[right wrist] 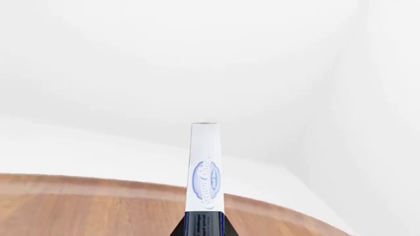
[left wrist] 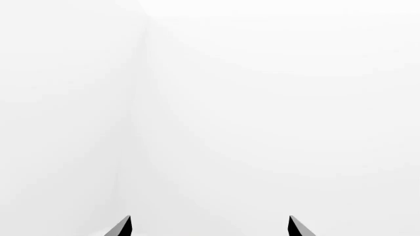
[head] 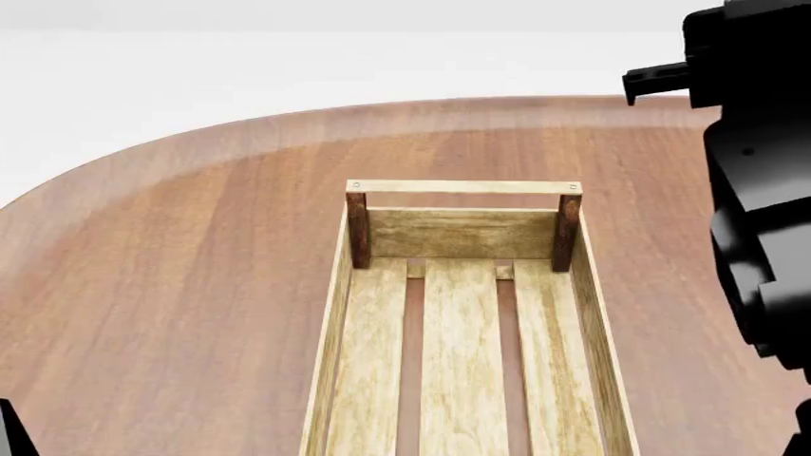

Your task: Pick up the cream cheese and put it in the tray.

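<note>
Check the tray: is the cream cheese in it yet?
Not yet. The tray shows only bare slats, and the cream cheese sits clamped in the right gripper above the table.

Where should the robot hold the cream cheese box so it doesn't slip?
By its broad faces, near one end, coming in along its length. That is how the right gripper holds the cream cheese now: the box is flat and narrow, so its broad faces suit the pads.

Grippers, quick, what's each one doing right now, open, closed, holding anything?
Left gripper: open, holding nothing.
Right gripper: closed on the cream cheese.
</note>
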